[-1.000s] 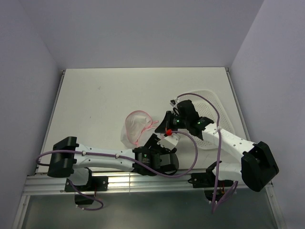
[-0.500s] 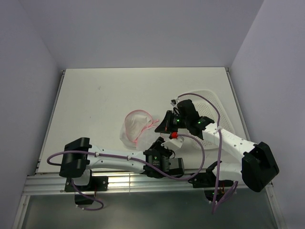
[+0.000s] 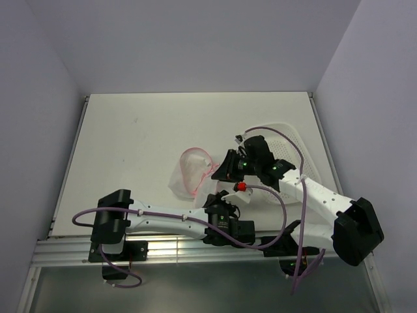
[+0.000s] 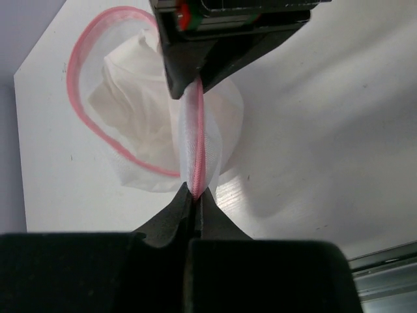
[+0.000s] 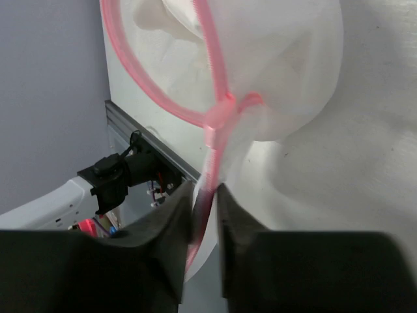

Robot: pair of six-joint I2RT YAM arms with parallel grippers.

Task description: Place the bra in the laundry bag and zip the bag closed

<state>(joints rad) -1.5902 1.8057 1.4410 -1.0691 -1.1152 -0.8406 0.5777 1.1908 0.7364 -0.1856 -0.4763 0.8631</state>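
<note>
- The laundry bag, with the bra inside, lies mid-bench, toward the near edge.
- The left hand pinches its pink zipper strip; the right hand is opening to let go of it.

The left arm lies low along the near edge, stretched rightward, its wrist turned away from the bases so the left gripper pinches the laundry bag — fingers nearly touching. The right arm reaches in from the right (forearm angled leftward); the right gripper is opening around the same bag's pink strip.

White bra inside pink-rimmed laundry bag
</note>
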